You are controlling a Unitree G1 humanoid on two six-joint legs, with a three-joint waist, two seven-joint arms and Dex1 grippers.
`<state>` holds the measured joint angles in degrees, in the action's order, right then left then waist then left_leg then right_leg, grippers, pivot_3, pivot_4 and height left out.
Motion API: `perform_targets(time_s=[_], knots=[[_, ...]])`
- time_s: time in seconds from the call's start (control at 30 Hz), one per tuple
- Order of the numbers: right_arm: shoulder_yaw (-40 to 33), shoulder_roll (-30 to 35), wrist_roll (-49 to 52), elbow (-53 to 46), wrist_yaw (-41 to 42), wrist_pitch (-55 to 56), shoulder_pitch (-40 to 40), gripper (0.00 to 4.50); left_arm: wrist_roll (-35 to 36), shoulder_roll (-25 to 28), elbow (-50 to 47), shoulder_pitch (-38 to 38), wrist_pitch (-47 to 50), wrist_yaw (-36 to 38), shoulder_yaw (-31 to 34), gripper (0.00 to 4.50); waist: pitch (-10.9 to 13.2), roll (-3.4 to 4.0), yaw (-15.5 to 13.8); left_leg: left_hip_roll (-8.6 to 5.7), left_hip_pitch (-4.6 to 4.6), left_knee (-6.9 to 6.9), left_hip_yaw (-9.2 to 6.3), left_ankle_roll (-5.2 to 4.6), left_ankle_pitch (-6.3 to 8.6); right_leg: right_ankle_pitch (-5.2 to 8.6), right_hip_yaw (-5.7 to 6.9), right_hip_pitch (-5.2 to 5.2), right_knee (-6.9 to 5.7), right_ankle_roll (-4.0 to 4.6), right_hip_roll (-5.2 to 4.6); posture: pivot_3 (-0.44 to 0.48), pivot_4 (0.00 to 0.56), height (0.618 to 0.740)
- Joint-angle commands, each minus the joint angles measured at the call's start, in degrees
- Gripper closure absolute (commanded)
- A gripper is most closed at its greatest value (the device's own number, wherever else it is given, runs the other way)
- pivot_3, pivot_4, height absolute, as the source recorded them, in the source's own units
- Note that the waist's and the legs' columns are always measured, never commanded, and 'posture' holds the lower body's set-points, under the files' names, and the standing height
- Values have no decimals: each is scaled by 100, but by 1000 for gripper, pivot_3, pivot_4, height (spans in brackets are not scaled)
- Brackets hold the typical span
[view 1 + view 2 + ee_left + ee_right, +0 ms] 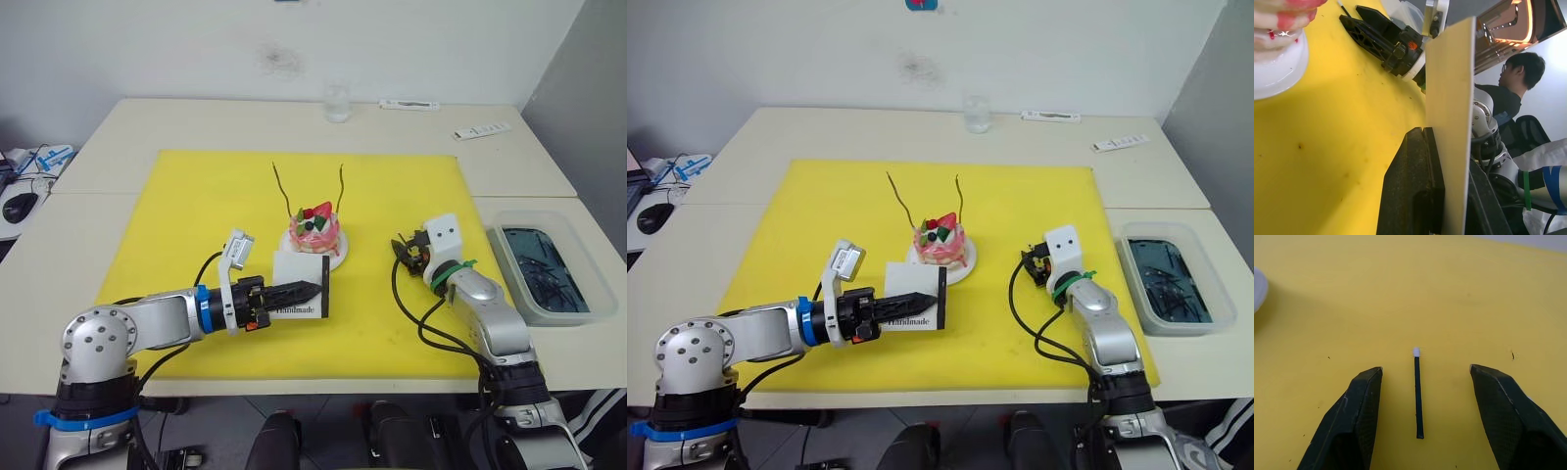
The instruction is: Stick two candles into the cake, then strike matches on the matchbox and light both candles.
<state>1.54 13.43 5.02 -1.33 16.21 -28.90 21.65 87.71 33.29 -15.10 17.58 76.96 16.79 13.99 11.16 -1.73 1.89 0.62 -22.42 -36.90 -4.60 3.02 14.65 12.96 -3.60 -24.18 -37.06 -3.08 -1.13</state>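
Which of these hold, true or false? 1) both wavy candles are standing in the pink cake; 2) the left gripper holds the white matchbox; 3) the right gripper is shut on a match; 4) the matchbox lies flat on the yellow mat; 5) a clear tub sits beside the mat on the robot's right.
1) True. Both thin wavy olive-gold candles stand in the small round pink cake.
2) True. The left gripper is shut on the flat white matchbox.
3) False. The right gripper is open, its fingers either side of a short dark match lying on the yellow mat.
4) False. The matchbox is held upright on edge.
5) True. A clear plastic tub holding dark sticks sits there.
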Motion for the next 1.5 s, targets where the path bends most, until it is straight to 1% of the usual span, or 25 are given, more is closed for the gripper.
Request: perform_targets(time_s=[0.03,0.07,0.17,0.2,0.47,0.63,0.77,0.97,1.07,1.17,1.27,1.5], knots=[[-120,-39,27,-88,-133,-133,60,2762,213,99,-20,-1,-158,-21,-40,4500,0,0,0,0,0,-1,0,0,0,0,0,1,0,0,0,0,150,740],[-142,-72,55,-79,-154,-155,75,3179,225,109,-19,-5,-173,-26,-53,4500,0,0,1,0,1,-2,0,0,0,0,0,2,0,-1,0,0,150,740],[-123,-99,26,-12,-209,-197,113,4245,244,134,-17,-27,-217,-28,-98,4500,0,0,1,0,1,-3,0,-1,0,1,-1,3,1,0,0,0,150,740],[-121,-105,26,2,-224,-200,111,4474,253,144,-22,-40,-235,-30,-112,4500,0,0,1,0,1,-4,0,-1,-1,1,-1,3,0,0,0,0,150,740],[-95,-103,155,-250,-121,-267,17,4474,306,223,-73,-147,-362,-51,-176,4500,0,0,1,0,3,-3,1,-1,-1,1,-1,3,0,1,0,0,150,740],[4,67,325,-898,246,-489,-136,4474,337,268,-92,-204,-444,-82,-208,4500,0,0,0,0,2,-1,0,-1,0,1,0,2,1,0,0,0,150,740],[89,423,542,-1654,693,-845,-355,4474,348,301,-81,-233,-500,-97,-241,4500,0,1,-1,0,0,2,0,-1,0,2,0,0,1,1,0,0,150,740],[200,1302,895,-2831,1469,-1241,-884,4474,325,329,-50,-230,-499,-76,-308,4500,0,0,-4,0,0,0,0,-1,0,6,0,2,3,3,0,0,150,740],[208,1635,1045,-3179,1701,-1363,-1190,4474,317,345,-45,-212,-479,-42,-361,4500,0,0,-5,0,1,-2,1,-1,0,12,-2,2,3,14,0,0,150,740],[254,1783,1069,-3300,1766,-1304,-1480,4474,335,374,-25,-189,-474,-17,-401,4500,0,0,-5,1,3,-2,1,-1,0,13,-2,3,2,16,2,0,150,740],[315,1761,1022,-3255,1752,-1122,-1685,4474,335,386,1,-162,-471,-3,-434,4500,0,0,-4,1,5,-3,2,-1,0,14,-3,4,2,18,2,0,150,740],[480,1574,859,-2926,1623,-761,-1769,4474,321,411,6,-140,-469,30,-509,4500,0,0,-3,1,5,-4,4,-1,0,14,-6,4,2,17,2,0,150,740]])
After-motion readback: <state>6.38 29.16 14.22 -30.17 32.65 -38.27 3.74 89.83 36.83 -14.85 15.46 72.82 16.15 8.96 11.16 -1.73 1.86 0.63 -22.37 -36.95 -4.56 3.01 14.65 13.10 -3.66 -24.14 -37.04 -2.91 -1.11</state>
